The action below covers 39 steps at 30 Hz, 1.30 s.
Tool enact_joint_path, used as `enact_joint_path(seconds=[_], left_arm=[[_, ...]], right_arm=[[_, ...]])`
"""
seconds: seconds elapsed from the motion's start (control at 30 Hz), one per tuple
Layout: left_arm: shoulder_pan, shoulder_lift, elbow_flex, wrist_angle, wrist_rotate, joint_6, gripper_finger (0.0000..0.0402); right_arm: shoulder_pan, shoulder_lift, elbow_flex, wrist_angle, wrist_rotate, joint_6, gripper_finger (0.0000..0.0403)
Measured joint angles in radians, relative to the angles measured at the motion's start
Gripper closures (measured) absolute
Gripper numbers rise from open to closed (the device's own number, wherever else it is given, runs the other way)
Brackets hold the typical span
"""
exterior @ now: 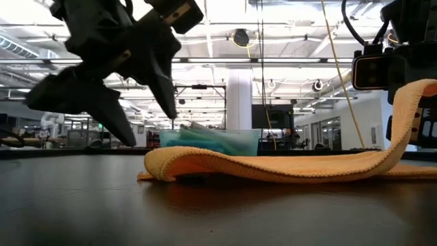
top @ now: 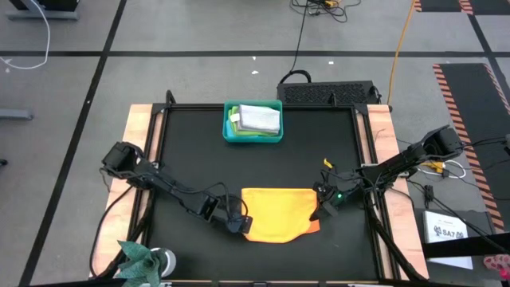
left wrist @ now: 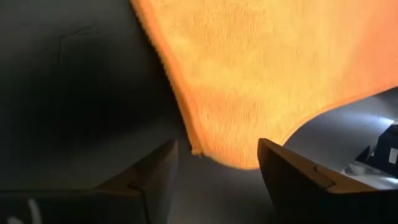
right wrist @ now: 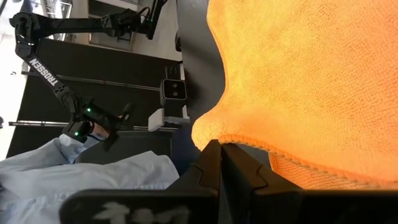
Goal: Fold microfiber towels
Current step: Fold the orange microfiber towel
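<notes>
An orange-yellow microfiber towel point(top: 275, 214) lies spread on the black table near its front edge. Its right side point(exterior: 410, 102) rises off the table. My right gripper point(top: 323, 209) is shut on that right side; the right wrist view shows its fingers point(right wrist: 211, 163) closed together. My left gripper point(top: 239, 226) hovers open over the towel's near left corner point(left wrist: 202, 146), one finger on either side of the corner and both above the table point(exterior: 150, 130); it touches nothing. More folded towels, grey and lime green, lie in a teal bin point(top: 231, 131). My right gripper pinches the orange towel's right edge point(right wrist: 249, 142) between its two shut fingers. It comes in from the table's right side, nearly level. That edge is lifted clear point(exterior: 416, 92), and the towel slopes down slack from it, with its middle and left part lying on the table point(exterior: 205, 167).
The teal bin stands at the far middle of the table. Wooden rails point(top: 139, 159) run along the table's left and right sides. A green leafy object point(top: 139, 259) sits at the near left corner. Bare black table point(top: 199, 167) lies between bin and towel.
</notes>
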Motion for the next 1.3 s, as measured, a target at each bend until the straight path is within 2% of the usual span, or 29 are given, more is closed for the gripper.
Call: enact_joint_path(seconds=[0.33, 0.57, 0.73, 0.87, 1.3], left_arm=[[0.018, 0.094, 0.000, 0.160, 0.032, 0.044, 0.0176], [0.026, 0.096, 0.000, 0.154, 0.058, 0.082, 0.0176], [0.038, 0.095, 0.000, 0.135, 0.202, 0.100, 0.0176], [0.046, 0.095, 0.000, 0.132, 0.250, 0.098, 0.0176], [0.058, 0.095, 0.000, 0.223, 0.174, 0.076, 0.0176]], right_arm=[[0.000, 0.000, 0.001, -0.006, 0.002, 0.011, 0.0403], [0.000, 0.000, 0.001, -0.007, 0.002, 0.019, 0.0403], [0.000, 0.000, 0.001, -0.007, 0.001, 0.019, 0.0403], [0.000, 0.000, 0.001, -0.006, 0.001, 0.019, 0.0403], [0.000, 0.000, 0.001, -0.006, 0.000, 0.019, 0.0403]])
